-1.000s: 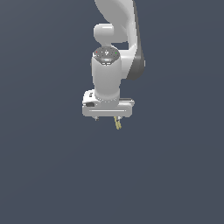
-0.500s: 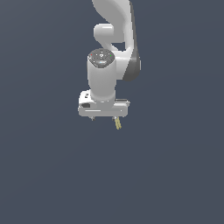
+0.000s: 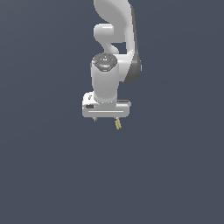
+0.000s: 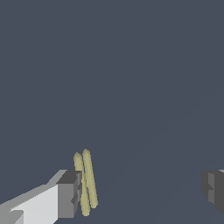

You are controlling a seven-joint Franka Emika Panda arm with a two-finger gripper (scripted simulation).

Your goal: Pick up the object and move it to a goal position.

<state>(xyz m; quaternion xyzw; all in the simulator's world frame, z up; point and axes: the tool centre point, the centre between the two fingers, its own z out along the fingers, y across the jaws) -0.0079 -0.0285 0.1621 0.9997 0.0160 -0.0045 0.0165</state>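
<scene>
The object [image 3: 117, 124] is a tiny pair of thin yellowish-olive sticks lying on the surface below my white gripper [image 3: 105, 119] on the side toward the exterior view's right. In the wrist view the object [image 4: 86, 183] appears near the inner face of one finger [image 4: 66, 194], pointing away from the hand. The other finger [image 4: 213, 188] stands far off across a wide gap and does not touch it. The jaws are open. The gripper hangs in mid-air, pointing down.
The white arm [image 3: 114, 26] rises from the hand to the top of the exterior view. Everything around is a plain dark blue-grey surface with no other objects or edges showing.
The hand has shifted only slightly and sits a touch lower. The sticks stay in the same place below the hand.
</scene>
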